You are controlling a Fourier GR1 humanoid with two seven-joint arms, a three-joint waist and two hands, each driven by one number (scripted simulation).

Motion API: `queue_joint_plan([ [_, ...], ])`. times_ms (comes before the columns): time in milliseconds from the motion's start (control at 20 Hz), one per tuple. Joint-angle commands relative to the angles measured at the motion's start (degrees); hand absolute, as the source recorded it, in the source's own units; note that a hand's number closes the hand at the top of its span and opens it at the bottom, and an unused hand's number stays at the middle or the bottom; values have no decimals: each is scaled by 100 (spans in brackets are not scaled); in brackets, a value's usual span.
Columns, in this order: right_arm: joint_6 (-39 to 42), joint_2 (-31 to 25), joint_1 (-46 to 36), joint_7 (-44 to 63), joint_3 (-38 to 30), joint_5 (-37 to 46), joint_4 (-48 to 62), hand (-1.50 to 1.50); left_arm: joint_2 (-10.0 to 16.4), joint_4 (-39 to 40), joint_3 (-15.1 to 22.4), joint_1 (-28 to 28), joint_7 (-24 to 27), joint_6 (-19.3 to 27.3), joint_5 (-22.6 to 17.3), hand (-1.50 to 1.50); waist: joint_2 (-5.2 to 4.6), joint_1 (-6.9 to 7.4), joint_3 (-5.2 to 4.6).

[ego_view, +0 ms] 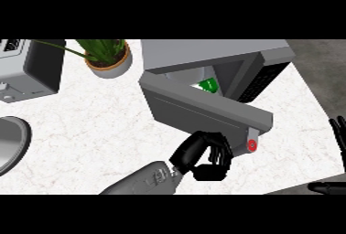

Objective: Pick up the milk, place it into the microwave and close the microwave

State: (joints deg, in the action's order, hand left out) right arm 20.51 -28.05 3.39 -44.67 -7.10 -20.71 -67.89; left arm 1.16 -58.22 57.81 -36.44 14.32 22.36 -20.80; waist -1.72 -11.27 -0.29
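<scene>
Beyond the fingertips of the left hand [205, 157] spreads 1 white marbled counter [101, 132], the largest thing in view. On it, up past those fingers, stands 1 grey microwave [216, 52]. Its 1 door [202, 107] is swung partly shut and slants across the front, leaving a narrow gap.

Far to the left of the fingers, at the upper corner, sits 1 grey appliance [27, 68], cut by the edge. Below it, level with the fingers and well apart from them, curves the rim of 1 metal basin [13, 141]. What is in it cannot be seen. Up and to the left of the fingers stands 1 potted plant [108, 57], green leaves in a pale round pot.

There are 2 hands. The left hand's fingers [218, 148] lie close together, curled over and down toward the thumb, with their knuckle side against the door and nothing held. The right hand [337, 137] rests at the right edge with its fingers up and spread.

The microwave holds 1 milk carton [208, 85], green and white. It shows through the gap, straight above the left fingers and behind the door. Its white mark is too small to read.

Just right of the left fingertips, on the door's end, sits 1 red round mark [252, 145].
</scene>
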Motion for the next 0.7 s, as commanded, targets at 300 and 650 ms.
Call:
queue_joint_plan([
  [300, 370, -256, -378, 148, 78, -203, -368, -150, -112, 349, -335, -1226, 139, 441, -630, 150, -140, -531, 12],
  [650, 601, -373, -708, 351, 176, -400, -500, -150, -110, 683, -520, -1942, -28, 618, -988, 150, -241, -778, 41],
])
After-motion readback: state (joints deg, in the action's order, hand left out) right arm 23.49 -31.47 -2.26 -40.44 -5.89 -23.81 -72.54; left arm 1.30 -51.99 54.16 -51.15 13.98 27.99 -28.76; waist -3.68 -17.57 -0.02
